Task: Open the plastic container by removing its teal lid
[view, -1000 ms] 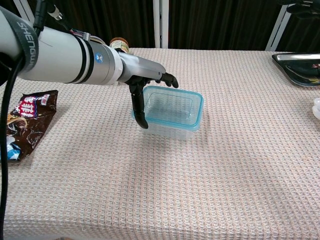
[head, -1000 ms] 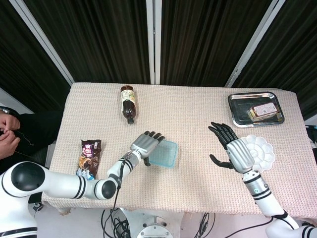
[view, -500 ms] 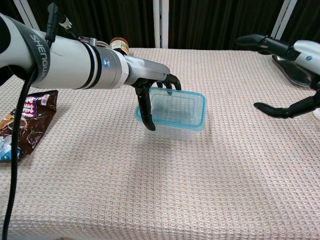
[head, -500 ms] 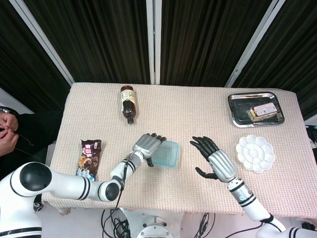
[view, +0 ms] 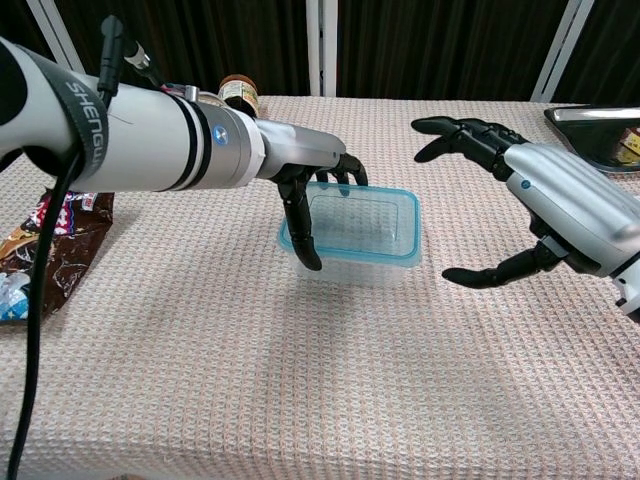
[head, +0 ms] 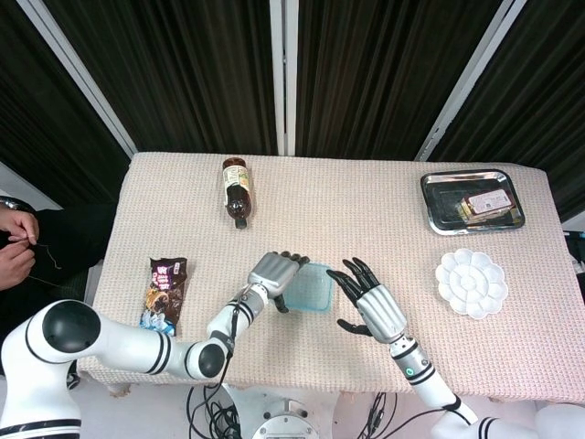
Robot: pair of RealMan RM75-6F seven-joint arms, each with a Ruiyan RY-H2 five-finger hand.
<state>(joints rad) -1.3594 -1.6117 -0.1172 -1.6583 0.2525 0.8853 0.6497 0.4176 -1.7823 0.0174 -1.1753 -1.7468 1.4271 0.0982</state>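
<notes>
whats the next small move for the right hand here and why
Probably bring the right hand the rest of the way to the container's right edge and hook the teal lid. It hovers open, apart from the box, while the left hand steadies the left side.

The head view looks steeply down over the whole desk; the chest view sits low and near, facing across it. Both share the plastic container.

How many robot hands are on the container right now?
1. The left hand has its fingers against the clear plastic container with the teal lid; the open right hand is beside it, not touching.
</notes>
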